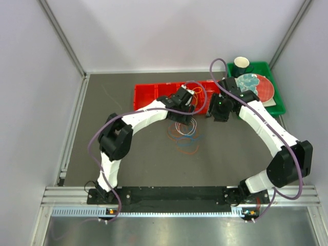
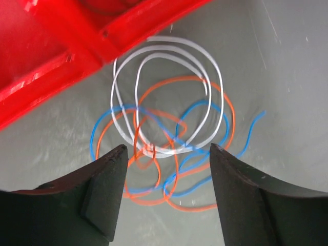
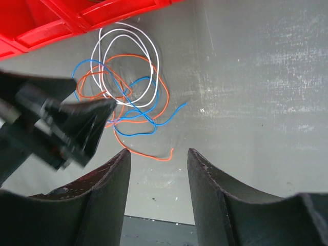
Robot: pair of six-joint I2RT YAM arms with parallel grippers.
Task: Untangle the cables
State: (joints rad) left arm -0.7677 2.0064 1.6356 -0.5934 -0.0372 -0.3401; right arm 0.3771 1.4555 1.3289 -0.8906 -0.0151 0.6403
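The cables point(image 1: 184, 136) lie in a loose tangle on the grey table in front of the red bin. In the left wrist view, white loops point(image 2: 169, 51), an orange cable point(image 2: 228, 115) and a blue cable point(image 2: 251, 134) cross one another. My left gripper point(image 2: 168, 149) hangs open just above the tangle's far side, with the crossing strands lying between its fingers. It holds nothing. It shows blurred in the right wrist view as the left gripper point(image 3: 77, 128). My right gripper point(image 3: 159, 151) is open and empty, to the right of the tangle, near the orange cable's loose end point(image 3: 154, 157).
A red compartment bin point(image 1: 154, 95) stands just behind the tangle, close to the left gripper point(image 1: 185, 110). At the back right a green tray point(image 1: 274, 105) holds a dark mug point(image 1: 241, 64) and a red plate point(image 1: 265, 88). White walls enclose the table.
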